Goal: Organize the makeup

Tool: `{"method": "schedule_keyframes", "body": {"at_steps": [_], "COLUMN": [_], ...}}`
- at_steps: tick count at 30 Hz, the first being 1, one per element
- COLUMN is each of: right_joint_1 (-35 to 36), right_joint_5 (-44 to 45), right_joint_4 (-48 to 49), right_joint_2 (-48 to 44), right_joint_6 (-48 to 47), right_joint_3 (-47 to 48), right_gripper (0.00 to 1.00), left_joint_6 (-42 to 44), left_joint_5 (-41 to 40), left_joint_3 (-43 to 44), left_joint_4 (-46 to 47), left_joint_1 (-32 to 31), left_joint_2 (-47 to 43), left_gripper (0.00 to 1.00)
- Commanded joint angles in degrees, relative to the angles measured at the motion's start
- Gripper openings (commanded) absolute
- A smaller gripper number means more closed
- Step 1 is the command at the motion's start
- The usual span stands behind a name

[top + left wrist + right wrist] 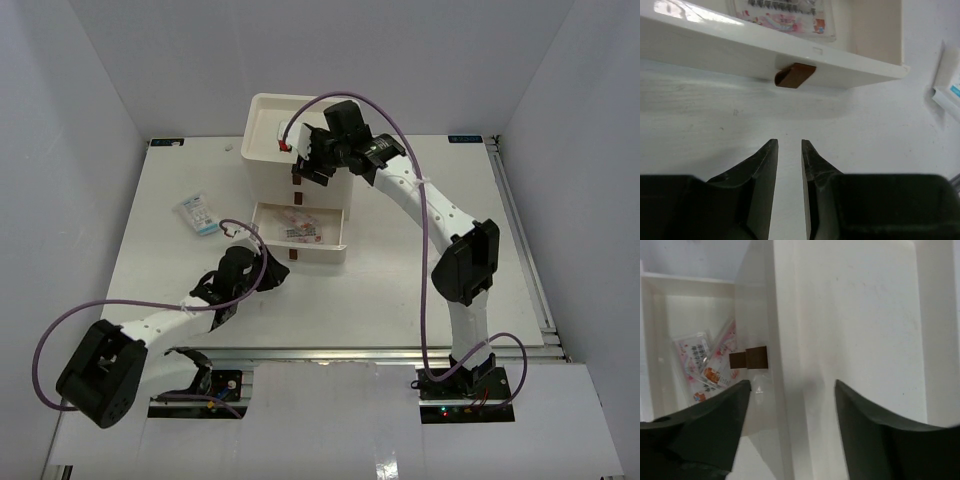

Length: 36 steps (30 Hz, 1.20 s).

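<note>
The white three-drawer box (pixel 272 130) stands at the back centre with its bottom drawer (pixel 340 240) pulled out. Pink-red packets (pixel 300 225) lie in the drawer; they also show in the left wrist view (pixel 785 15) and the right wrist view (pixel 702 365). Clear sachets with blue print (pixel 198 213) lie on the table left of the box, their edge showing in the left wrist view (pixel 950 85). My left gripper (pixel 275 268) (pixel 789 150) hovers over the table just before the drawer's brown handle (pixel 795 75), jaws a narrow gap apart and empty. My right gripper (pixel 310 160) (pixel 790 390) hangs open and empty over the box's top front edge. Sponges and tube are out of view.
The table (pixel 420 290) is white with walls on three sides. Brown handles of the upper drawers (pixel 749 358) show below my right gripper. The right arm reaches over the table's right half to the box.
</note>
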Motion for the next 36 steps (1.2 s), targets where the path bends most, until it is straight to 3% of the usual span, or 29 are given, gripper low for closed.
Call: {"method": "schedule_keyframes", "body": {"at_steps": [1,7,10,24,28,36], "right_joint_1": [-1.38,-1.98,-1.98,-1.98,-1.98,-2.27], "right_joint_5": [1.56,-2.29,-3.78,-7.34,-7.21,-6.73], "right_joint_4": [1.22,-1.87,-3.78,-7.81,-8.03,-8.04], "right_joint_2": [1.21,1.29,1.38,2.99,3.03,2.29], "right_joint_6": [0.06,0.34,0.57,2.2,2.48,3.7], "right_joint_3": [4.05,3.47,3.62,4.88,4.72,5.09], "right_gripper": [0.59,0.37,0.33,0.3,0.31,0.34], "left_joint_6": [2.47,4.76,4.85,6.67,6.59,6.17], "left_joint_5": [0.83,0.89,0.33,-5.2,-6.99,-6.87], "left_joint_3": [2.35,5.22,6.98,25.52,30.32,32.61], "left_joint_4": [8.92,16.53,19.98,24.7,23.61,22.9], "left_joint_1": [2.2,4.25,4.73,4.98,5.41,5.79], "left_joint_2": [7.88,16.75,19.63,37.46,40.99,41.72], "left_gripper": [0.36,0.35,0.35,0.35,0.4,0.47]}}
